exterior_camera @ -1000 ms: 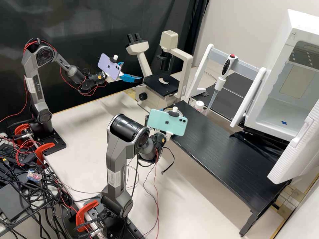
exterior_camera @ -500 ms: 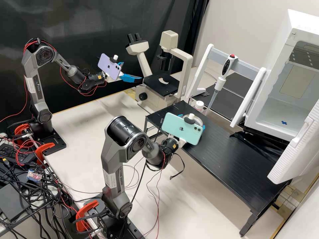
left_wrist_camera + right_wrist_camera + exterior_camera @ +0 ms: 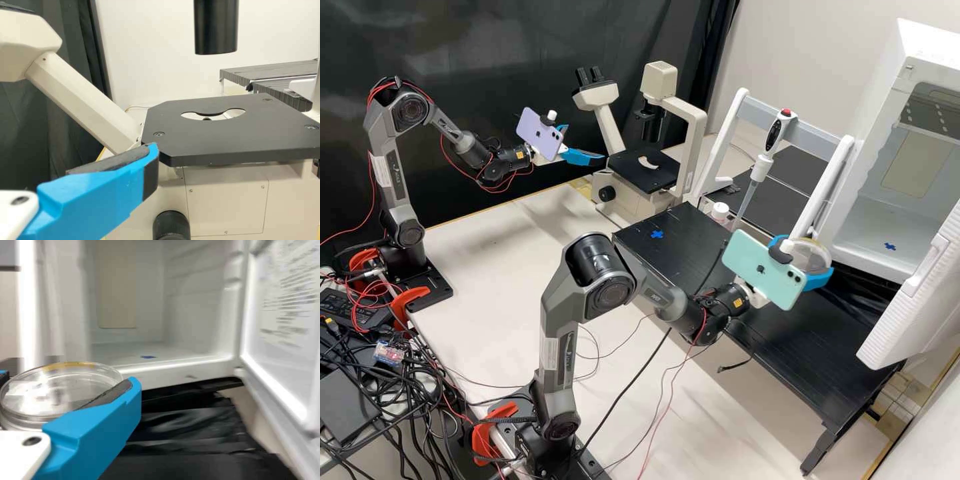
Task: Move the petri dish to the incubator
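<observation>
The right pincer (image 3: pixel 806 255) grips the petri dish (image 3: pixel 820 252) right of centre, before the open incubator (image 3: pixel 923 48). Upper left of centre, the left pincer (image 3: pixel 585 143) gapes near the microscope (image 3: pixel 659 81).

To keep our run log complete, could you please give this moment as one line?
right gripper: holding petri dish | dish: before open incubator, not inside | left gripper: open, near microscope

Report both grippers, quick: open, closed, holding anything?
Left gripper: open, nothing in it.
Right gripper: closed on the dish.
</observation>
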